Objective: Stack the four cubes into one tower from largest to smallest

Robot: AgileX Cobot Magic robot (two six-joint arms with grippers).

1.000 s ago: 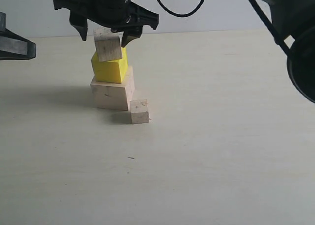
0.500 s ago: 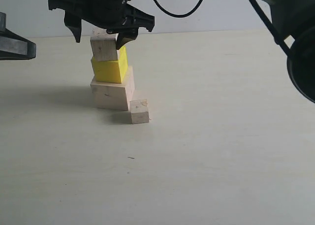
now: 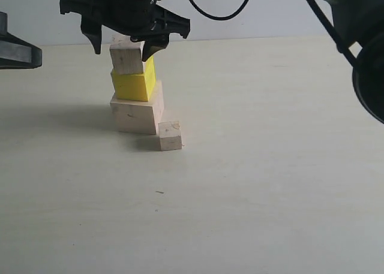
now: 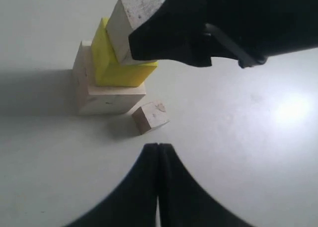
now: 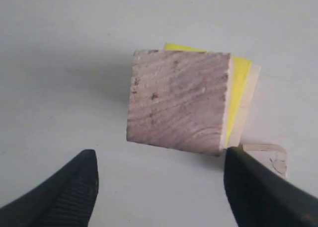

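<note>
medium cube [image 3: 127,59]: was tilted, now flat on yellow cube [image 3: 134,85] | right gripper [image 3: 123,49]: jaws apart, straddling it | left gripper [image 4: 158,146]: together | you still owe the small cube [image 3: 170,135]

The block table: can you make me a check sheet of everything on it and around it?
Surface: pale table.
Job's things: large wood cube at the bottom, yellow cube on it, medium wood cube on top; small wood cube on the table beside the base.
Clutter: one tiny dark speck.
Grippers: right gripper open, astride the medium wood cube; left gripper shut, off to the side.
Cables: black cable above the right gripper.
Surroundings: pale wall; dark arm part at the edge.
</note>
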